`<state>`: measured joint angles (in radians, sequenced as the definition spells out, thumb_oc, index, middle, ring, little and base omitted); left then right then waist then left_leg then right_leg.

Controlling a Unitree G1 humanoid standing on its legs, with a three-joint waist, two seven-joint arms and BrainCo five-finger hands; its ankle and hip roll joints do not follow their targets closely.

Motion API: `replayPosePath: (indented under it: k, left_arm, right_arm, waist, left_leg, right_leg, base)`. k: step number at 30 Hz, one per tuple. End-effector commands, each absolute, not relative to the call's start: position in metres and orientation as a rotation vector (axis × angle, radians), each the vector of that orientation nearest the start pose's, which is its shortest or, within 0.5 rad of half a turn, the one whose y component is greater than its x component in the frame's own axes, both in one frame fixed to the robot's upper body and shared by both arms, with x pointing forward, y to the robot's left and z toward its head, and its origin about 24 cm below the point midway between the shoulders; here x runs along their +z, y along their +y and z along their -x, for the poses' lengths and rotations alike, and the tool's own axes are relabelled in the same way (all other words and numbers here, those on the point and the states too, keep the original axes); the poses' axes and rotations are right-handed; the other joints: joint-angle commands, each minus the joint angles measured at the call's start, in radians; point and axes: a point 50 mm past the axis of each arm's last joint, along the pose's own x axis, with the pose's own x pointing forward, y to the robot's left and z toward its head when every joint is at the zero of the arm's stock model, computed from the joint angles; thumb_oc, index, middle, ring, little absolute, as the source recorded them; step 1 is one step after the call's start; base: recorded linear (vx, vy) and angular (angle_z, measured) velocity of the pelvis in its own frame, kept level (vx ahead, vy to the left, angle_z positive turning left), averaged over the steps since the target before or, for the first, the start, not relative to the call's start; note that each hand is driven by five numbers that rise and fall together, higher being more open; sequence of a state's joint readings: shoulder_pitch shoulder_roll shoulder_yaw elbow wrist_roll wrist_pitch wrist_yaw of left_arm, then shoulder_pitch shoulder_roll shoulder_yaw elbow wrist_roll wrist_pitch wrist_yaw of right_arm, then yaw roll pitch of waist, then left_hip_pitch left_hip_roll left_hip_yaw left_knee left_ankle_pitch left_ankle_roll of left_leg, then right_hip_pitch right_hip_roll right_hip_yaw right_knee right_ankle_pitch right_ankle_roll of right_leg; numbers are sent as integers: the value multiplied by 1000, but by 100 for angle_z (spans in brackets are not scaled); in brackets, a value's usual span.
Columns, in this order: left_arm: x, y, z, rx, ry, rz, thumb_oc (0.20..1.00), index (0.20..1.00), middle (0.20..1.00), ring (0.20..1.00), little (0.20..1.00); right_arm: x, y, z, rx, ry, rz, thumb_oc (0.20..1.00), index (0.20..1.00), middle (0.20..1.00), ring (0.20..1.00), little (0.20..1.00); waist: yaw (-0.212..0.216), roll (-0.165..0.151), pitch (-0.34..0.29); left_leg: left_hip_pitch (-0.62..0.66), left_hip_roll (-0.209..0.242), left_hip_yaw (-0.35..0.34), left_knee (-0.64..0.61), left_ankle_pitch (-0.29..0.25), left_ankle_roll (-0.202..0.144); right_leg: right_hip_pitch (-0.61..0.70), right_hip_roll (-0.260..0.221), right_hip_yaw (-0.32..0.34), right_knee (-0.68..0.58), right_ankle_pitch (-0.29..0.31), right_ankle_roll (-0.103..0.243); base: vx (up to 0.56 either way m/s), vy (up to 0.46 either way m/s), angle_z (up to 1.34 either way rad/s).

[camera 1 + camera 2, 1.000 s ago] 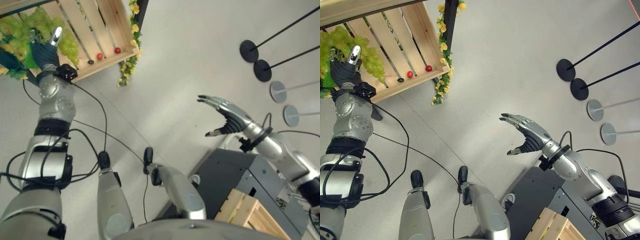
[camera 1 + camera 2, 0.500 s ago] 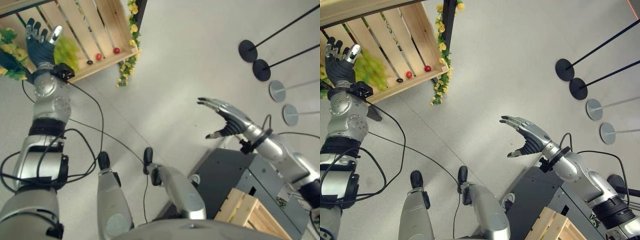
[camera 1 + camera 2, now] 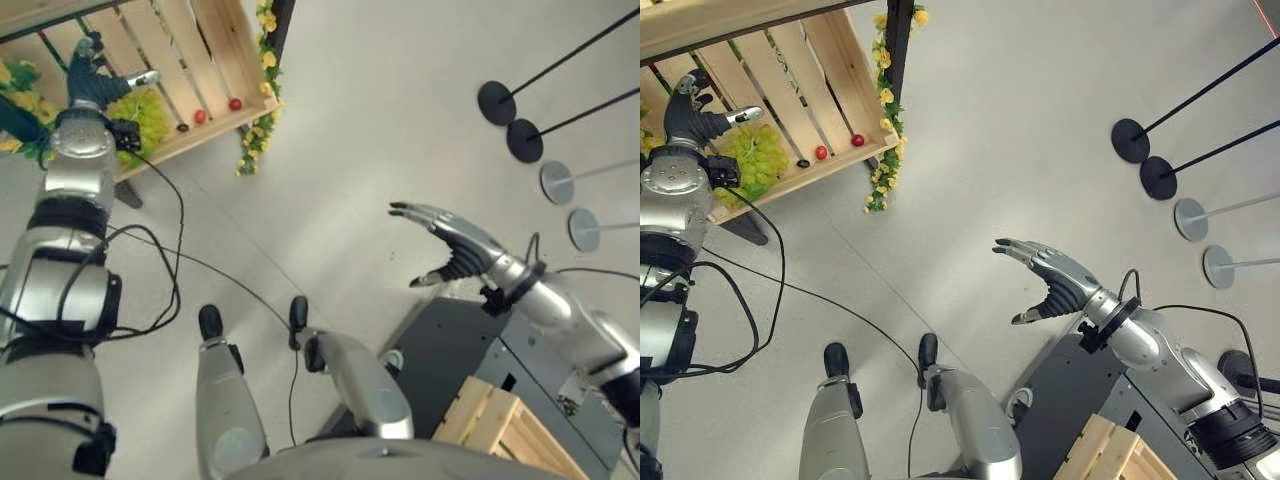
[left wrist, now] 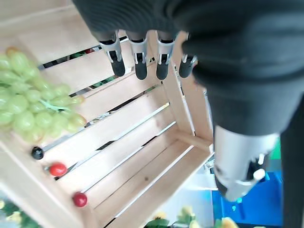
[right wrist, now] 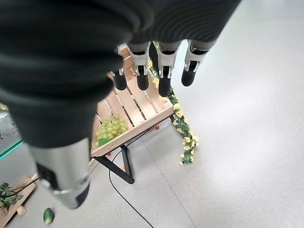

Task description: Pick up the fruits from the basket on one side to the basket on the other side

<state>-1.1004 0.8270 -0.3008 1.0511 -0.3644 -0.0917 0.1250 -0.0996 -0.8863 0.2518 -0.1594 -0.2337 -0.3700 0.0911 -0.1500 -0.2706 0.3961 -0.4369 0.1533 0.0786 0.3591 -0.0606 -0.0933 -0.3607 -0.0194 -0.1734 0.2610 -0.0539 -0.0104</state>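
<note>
A bunch of green grapes (image 3: 141, 111) lies loose in the slatted wooden crate (image 3: 205, 55) at the upper left, near its front edge. Two small red fruits (image 4: 58, 169) and a dark one (image 4: 37, 152) rest along the same edge. My left hand (image 3: 93, 77) hovers open over the crate just beside the grapes, fingers (image 4: 137, 64) straight and holding nothing. My right hand (image 3: 1057, 284) hangs open in mid-air at the centre right, above a second wooden crate (image 3: 500, 425) at the bottom right.
A yellow flower garland (image 3: 262, 100) hangs down the left crate's black leg. The second crate sits on a dark grey box (image 3: 465, 350). Black stand bases (image 3: 497, 100) and grey discs (image 3: 560, 182) lie on the floor at the far right.
My left hand has let go of the grapes; they dropped and now lie in the left crate. The hand has turned beside them. The right hand has barely moved.
</note>
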Motion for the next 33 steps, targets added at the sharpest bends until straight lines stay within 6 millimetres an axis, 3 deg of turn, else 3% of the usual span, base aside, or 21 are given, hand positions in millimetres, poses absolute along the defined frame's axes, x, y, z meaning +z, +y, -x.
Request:
replayPosePath:
  k: [1,8,15,17,20,21,22,23,25,33]
  left_arm:
    - [264,323,-380,431,-238,-457,1000,1000,1000,1000,1000]
    - [265,315,-382,412,-286,-424,1000,1000,1000,1000,1000]
    - [258,304,-379,368,-352,-361,1000,1000,1000,1000,1000]
    - [258,293,-377,335,-411,-318,1000,1000,1000,1000,1000]
    - [255,282,-355,282,-564,-234,1000,1000,1000,1000,1000]
    - [247,280,-344,254,-583,-245,1000,1000,1000,1000,1000]
    - [233,281,-318,222,-630,-260,1000,1000,1000,1000,1000]
    - [232,281,-316,226,-627,-260,1000,1000,1000,1000,1000]
    - [204,285,-288,190,-593,-244,1000,1000,1000,1000,1000]
    - [170,267,-257,39,-523,-249,1000,1000,1000,1000,1000]
  right_arm:
    - [149,-193,-239,552,-540,1045,1000,1000,1000,1000,1000]
    - [147,-192,-239,560,-532,1038,1000,1000,1000,1000,1000]
    - [142,-196,-240,534,-509,1037,1000,1000,1000,1000,1000]
    - [138,-199,-242,503,-491,1021,1000,1000,1000,1000,1000]
    - [136,-206,-241,439,-478,1018,1000,1000,1000,1000,1000]
    - [134,-209,-241,420,-469,1017,1000,1000,1000,1000,1000]
    - [134,-218,-241,356,-453,1014,1000,1000,1000,1000,1000]
    - [133,-218,-241,360,-453,1016,1000,1000,1000,1000,1000]
    - [133,-228,-243,303,-429,1034,1000,1000,1000,1000,1000]
    - [133,-240,-245,269,-389,1084,1000,1000,1000,1000,1000]
  waist:
    - [1,6,-63]
    - [5,3,-63]
    - [17,18,-66]
    - [22,25,-67]
    - [43,42,-68]
    - [48,49,-71]
    - [71,64,-67]
    - [66,63,-71]
    - [90,91,-71]
    - [99,136,-99]
  left_leg:
    - [-32,-17,-7,59,-39,41]
    - [-35,-17,-7,61,-42,42]
    - [-23,-23,-11,64,-46,44]
    - [-15,-28,-12,58,-44,45]
    - [5,-37,-14,43,-40,45]
    - [11,-43,-16,33,-30,47]
    - [30,-50,-19,24,-36,48]
    - [29,-53,-19,18,-27,49]
    - [63,-64,-21,-2,-29,51]
    - [136,-104,-9,-102,9,62]
  right_leg:
    - [-28,-70,14,1,57,161]
    - [-32,-69,16,4,56,161]
    - [-22,-74,13,11,51,158]
    - [-15,-77,14,10,50,157]
    - [7,-88,7,2,49,154]
    - [13,-94,4,-5,55,152]
    - [33,-100,4,-8,49,151]
    - [32,-102,3,-13,55,150]
    - [62,-113,2,-15,48,149]
    - [133,-142,-2,-97,78,152]
  base:
    - [0,0,0]
    - [0,0,0]
    - [0,0,0]
    - [-15,3,0]
    - [0,0,0]
    - [0,0,0]
    - [0,0,0]
    - [5,29,6]
    - [8,51,16]
    - [0,56,15]
